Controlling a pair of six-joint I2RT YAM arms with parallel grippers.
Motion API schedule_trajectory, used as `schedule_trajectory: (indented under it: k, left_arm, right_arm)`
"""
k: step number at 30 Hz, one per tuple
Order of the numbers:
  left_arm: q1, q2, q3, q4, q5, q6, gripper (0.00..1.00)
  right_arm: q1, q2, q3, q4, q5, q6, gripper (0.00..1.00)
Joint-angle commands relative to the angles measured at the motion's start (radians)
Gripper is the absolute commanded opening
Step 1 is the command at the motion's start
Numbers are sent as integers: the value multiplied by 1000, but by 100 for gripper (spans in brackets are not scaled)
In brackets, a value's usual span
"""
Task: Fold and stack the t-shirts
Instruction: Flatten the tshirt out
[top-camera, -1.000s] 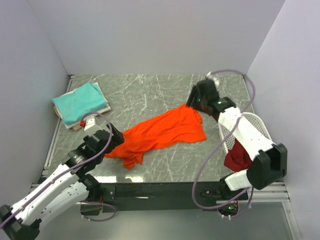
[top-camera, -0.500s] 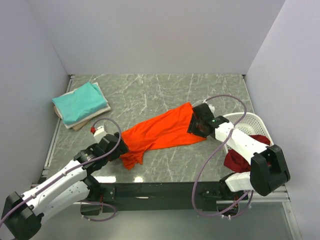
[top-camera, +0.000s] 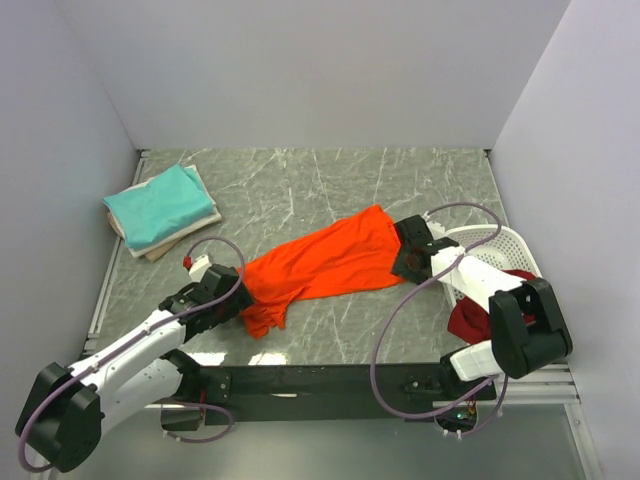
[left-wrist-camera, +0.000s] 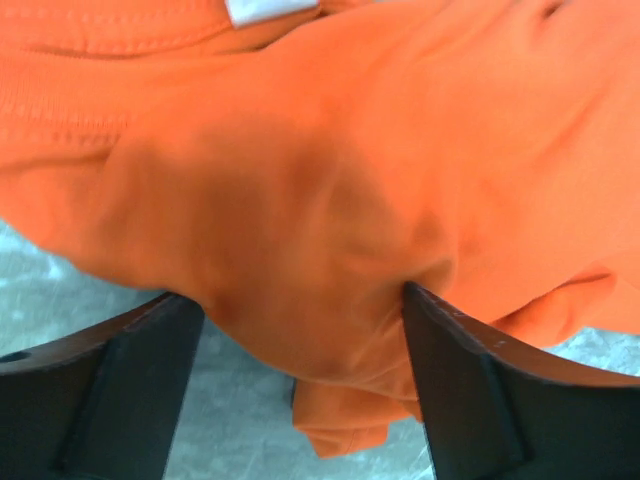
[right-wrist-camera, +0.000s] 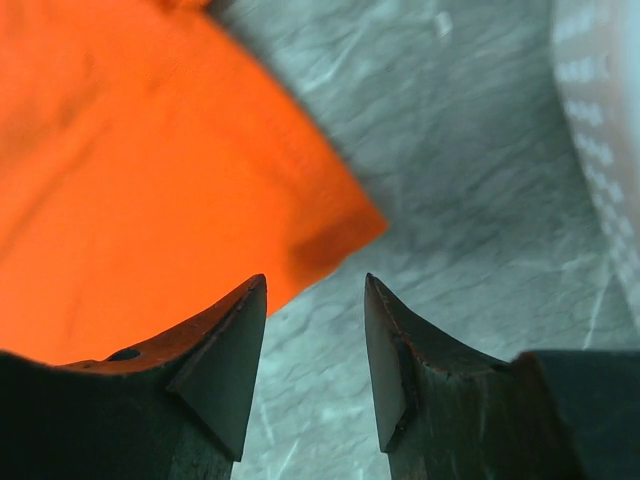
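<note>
A bright orange t-shirt (top-camera: 320, 262) lies spread and rumpled across the middle of the table. My left gripper (top-camera: 232, 298) is low at its near-left end. In the left wrist view the gripper (left-wrist-camera: 300, 295) is open wide, with a bulge of orange cloth (left-wrist-camera: 350, 150) between the fingers. My right gripper (top-camera: 408, 262) is low at the shirt's right corner. In the right wrist view the gripper (right-wrist-camera: 315, 282) is open and empty, with the corner of the orange shirt (right-wrist-camera: 120, 180) just ahead of the fingertips. A folded teal shirt (top-camera: 160, 200) lies on a cream one (top-camera: 160, 250) at back left.
A white perforated basket (top-camera: 505, 240) stands at the right edge, close to the right arm; its wall also shows in the right wrist view (right-wrist-camera: 600, 150). A dark red shirt (top-camera: 478, 320) hangs out of its near side. Walls enclose the table on three sides.
My right gripper came down from the shirt's far right edge to its near-right corner at table level. My left gripper came down, onto the shirt's left end.
</note>
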Motion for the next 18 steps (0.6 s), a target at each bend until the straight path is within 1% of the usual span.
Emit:
schedule_trajectory:
  k: [1, 2, 3, 6, 7, 8, 10, 15, 18]
  left_arm:
    - [20, 32, 9, 95, 13, 51, 83]
    - [24, 39, 8, 113, 12, 57, 81]
    - [38, 58, 6, 124, 15, 71, 72]
    - [73, 94, 9, 164, 30, 92, 52]
    - [82, 104, 14, 170, 33, 106, 41]
    - [90, 113, 26, 177, 36, 114, 37]
    - [112, 144, 48, 193, 45, 137, 32]
    - [138, 240, 146, 207, 50, 189, 29]
    - [145, 298, 200, 213, 58, 220, 30]
  right_arm:
    - [-38, 14, -13, 59, 40, 1, 50]
    - [-55, 19, -16, 65, 39, -1, 49]
    - [-66, 23, -24, 78, 31, -3, 49]
    - [-93, 43, -33, 103, 25, -6, 46]
    - [-101, 51, -35, 109, 25, -7, 46]
    - [-103, 57, -33, 114, 22, -12, 46]
    - [-113, 75, -27, 121, 23, -13, 45]
    - [-118, 111, -6, 128, -7, -21, 37]
    - [-119, 108, 3, 112, -52, -23, 32]
